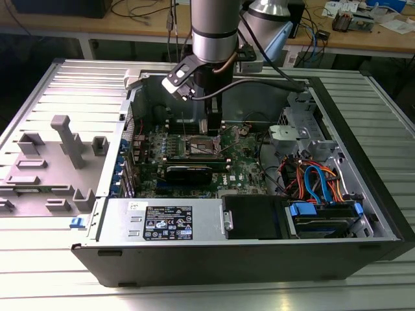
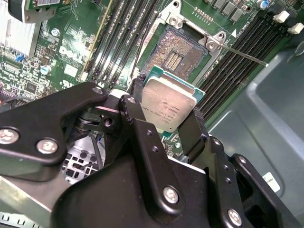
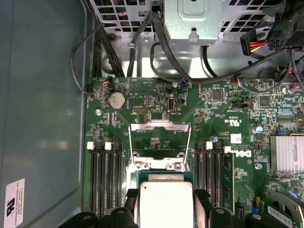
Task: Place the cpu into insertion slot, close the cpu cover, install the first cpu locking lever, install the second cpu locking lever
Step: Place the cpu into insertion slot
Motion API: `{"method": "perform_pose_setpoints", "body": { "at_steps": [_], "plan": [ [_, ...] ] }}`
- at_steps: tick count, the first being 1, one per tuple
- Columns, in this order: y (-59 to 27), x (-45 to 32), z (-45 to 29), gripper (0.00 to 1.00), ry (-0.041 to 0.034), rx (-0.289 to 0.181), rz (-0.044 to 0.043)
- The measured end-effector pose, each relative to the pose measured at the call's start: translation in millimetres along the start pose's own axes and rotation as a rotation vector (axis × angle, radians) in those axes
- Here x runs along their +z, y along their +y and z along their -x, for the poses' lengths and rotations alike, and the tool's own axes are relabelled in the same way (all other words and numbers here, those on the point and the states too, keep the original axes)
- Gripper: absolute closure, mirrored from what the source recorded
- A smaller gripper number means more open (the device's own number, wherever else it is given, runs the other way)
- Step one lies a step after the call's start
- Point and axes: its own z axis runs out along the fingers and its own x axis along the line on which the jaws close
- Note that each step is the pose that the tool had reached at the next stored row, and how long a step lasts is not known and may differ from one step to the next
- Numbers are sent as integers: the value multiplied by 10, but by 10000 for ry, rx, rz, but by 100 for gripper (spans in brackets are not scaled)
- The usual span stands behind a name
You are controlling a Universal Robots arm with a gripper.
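Two black fingers of our gripper are clamping the cpu by opposite edges, with its metal lid facing up and a green rim showing around it. We are holding it in the air over one edge of the insertion slot, not seated. The slot's contact field is lying bare on the green motherboard, between two banks of long memory slots. In the first wrist view the cpu cover is standing swung up off the socket, hinged along the socket edge next to the chip. A thin locking lever is reaching out past one socket corner.

We are judging misalignment to be the main danger. If we are bringing the chip down shifted or slightly rotated against the socket's metal rim, one corner could be landing on the exposed contacts and bending them. Any tilt in the grip would be doing the same, since one edge would be touching first. The hold is only on thin edges, so the chip could be slipping or twisting as it meets the rim. The fingers are straddling the chip and could be striking the rim or the neighbouring memory slots on the way down. A knock on the raised cover could also be dropping it onto the chip.
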Motion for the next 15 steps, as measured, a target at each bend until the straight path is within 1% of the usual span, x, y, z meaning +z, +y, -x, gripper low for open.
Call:
{"method": "perform_pose_setpoints", "body": {
  "at_steps": [15],
  "plan": [
    [-3, 63, 0, 46, -1, 14, 0]
  ]
}}
